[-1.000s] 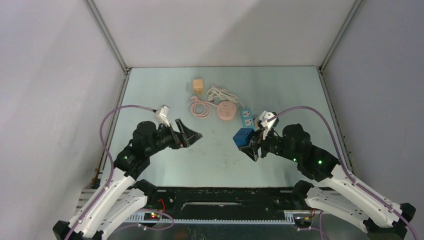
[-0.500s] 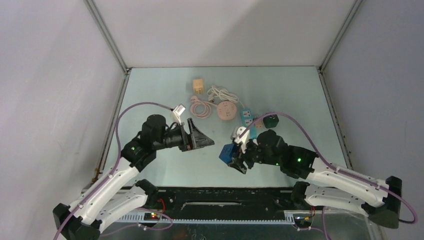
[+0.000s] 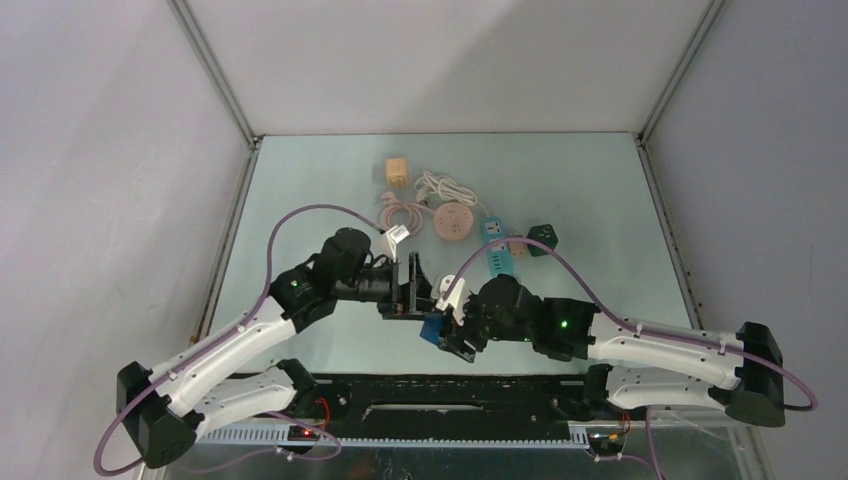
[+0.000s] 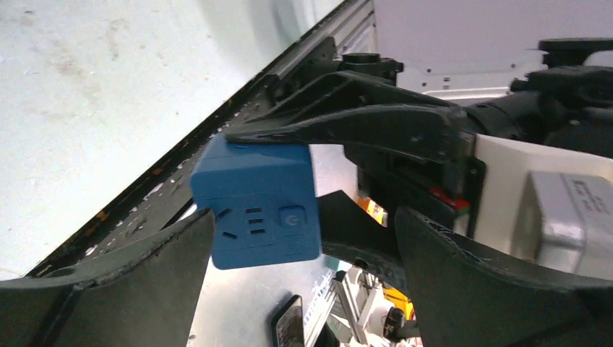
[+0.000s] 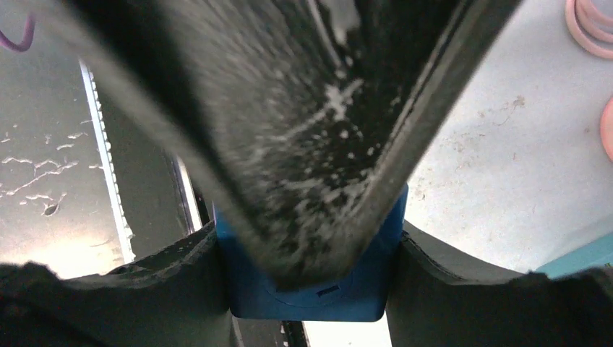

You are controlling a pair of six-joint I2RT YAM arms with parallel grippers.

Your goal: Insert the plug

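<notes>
The plug, a blue cube (image 3: 435, 330) with slots and a button on one face, hangs above the table's near edge. My right gripper (image 3: 452, 336) is shut on it, its fingers pressing two opposite sides (image 5: 318, 296). My left gripper (image 3: 412, 288) faces it, open wide. In the left wrist view the cube (image 4: 256, 202) lies between my left fingers, close to one finger (image 4: 130, 275). Whether it touches that finger I cannot tell. One left finger (image 5: 289, 130) crosses in front of the cube in the right wrist view and hides most of it.
A light blue power strip (image 3: 497, 247) and a dark green cube (image 3: 542, 238) lie right of centre. Behind them are a pink round socket (image 3: 453, 221), a pink coiled cable (image 3: 400, 215), a white cable (image 3: 445, 188) and a yellow cube (image 3: 397, 171). The black front rail (image 3: 450, 385) runs just below both grippers.
Both arms have swung in towards the middle near the front edge. The right gripper carried the blue cube left and nearer. The left gripper moved right until its open fingers reached the cube.
</notes>
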